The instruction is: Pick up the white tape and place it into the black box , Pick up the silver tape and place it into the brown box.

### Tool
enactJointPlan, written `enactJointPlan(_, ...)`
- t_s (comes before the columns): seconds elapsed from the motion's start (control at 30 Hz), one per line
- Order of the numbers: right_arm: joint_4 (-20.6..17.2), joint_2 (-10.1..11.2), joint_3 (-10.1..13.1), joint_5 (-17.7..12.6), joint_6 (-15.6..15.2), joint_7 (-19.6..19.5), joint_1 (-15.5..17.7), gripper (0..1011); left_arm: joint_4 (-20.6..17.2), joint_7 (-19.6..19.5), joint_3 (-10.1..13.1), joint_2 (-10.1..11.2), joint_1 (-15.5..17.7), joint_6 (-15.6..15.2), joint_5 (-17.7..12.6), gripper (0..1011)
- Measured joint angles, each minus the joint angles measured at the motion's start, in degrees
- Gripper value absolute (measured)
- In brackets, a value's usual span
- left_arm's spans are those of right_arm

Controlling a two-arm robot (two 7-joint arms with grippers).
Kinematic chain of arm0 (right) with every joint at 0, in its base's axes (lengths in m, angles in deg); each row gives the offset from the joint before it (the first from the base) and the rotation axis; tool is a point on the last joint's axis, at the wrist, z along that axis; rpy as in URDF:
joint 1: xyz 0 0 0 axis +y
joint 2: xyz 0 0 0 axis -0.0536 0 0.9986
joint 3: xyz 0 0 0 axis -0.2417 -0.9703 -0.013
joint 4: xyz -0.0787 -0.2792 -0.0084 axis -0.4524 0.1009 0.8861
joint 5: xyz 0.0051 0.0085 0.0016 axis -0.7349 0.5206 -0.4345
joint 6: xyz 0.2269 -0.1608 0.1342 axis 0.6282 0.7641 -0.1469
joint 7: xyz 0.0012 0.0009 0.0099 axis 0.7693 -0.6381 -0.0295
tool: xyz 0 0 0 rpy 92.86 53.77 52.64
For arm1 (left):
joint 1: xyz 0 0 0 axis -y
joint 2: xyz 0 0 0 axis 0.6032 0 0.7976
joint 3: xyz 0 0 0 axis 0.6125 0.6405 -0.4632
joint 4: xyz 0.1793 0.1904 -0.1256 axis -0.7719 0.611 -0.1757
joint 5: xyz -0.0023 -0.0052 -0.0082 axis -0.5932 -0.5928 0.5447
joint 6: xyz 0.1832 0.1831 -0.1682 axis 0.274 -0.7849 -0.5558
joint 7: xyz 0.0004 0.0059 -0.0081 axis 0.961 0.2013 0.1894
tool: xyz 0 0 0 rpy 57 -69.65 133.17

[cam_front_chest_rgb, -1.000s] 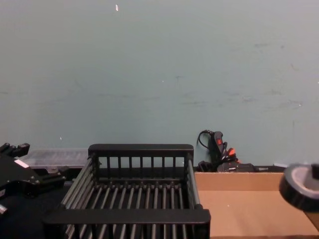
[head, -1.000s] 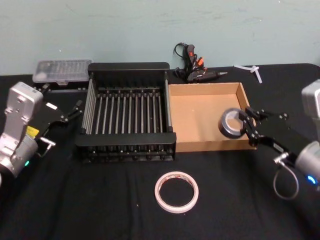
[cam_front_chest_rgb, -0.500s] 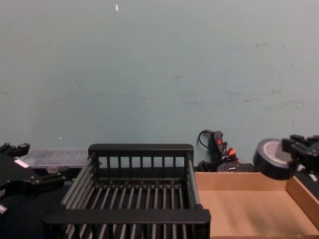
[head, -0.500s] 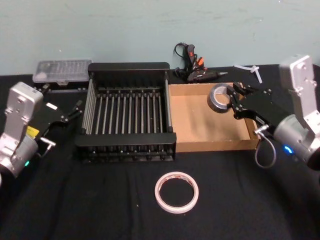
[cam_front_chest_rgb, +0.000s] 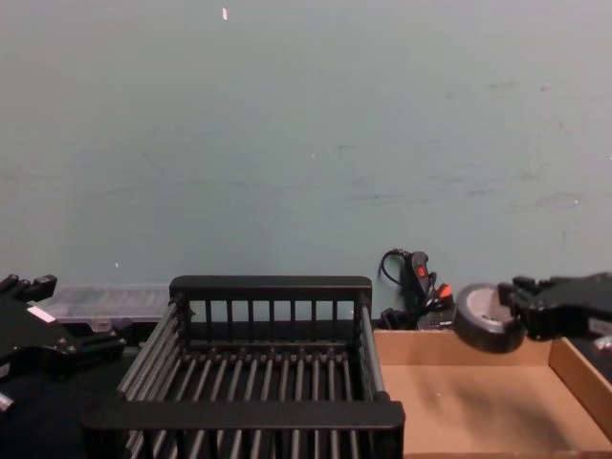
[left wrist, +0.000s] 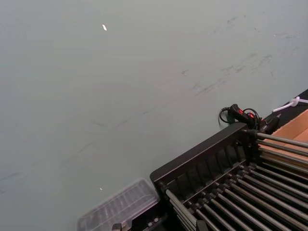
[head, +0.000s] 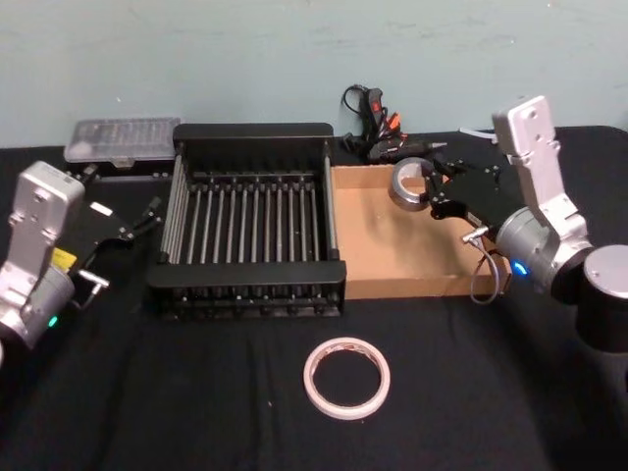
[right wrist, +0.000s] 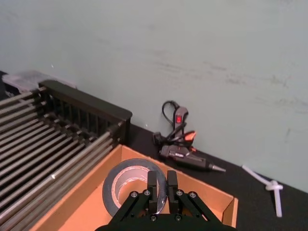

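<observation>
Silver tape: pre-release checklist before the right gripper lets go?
1. Right gripper shut on the silver tape: ok.
2. Tape above the brown box, inside its walls: ok, near the far wall.
3. Tape low enough to drop gently: not ok, held clear of the floor in the chest view.
4. Box floor free beneath: ok.
5. White tape on the table for the next pick: ok.
6. Left gripper parked left of the black box: ok.

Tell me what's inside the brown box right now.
The brown box shows only bare cardboard floor. The silver tape hangs above its far end, gripped by the right gripper, not set down. That arm covers the box's far right corner.
</observation>
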Motion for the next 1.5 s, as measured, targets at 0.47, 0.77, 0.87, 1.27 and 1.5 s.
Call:
enactJointPlan(0.47,6.85,-2.94,-0.20,2.82,-2.83,-1.22,-2.74,129,0.00,0.00,0.00,0.00,0.00,0.00,0.00,1001)
enactJointPlan(0.77,8.29,-3.61,0.04,3.48,-3.69,-1.13,-3.15,129,0.00,0.00,0.00,0.00,0.00,0.00,0.00,1001)
enactJointPlan(0.87,8.26,-3.59,0.06,3.46,-3.68,-1.11,-3.15,129,0.00,0.00,0.00,0.00,0.00,0.00,0.00,1001)
enactJointPlan(1.27,8.08,-3.54,0.08,3.37,-3.59,-1.05,-3.14,285,0.00,0.00,0.00,0.00,0.00,0.00,0.00,1001)
enactJointPlan(1.5,8.04,-3.51,0.07,3.30,-3.55,-1.05,-3.10,503,0.00,0.00,0.00,0.00,0.00,0.00,0.00,1002)
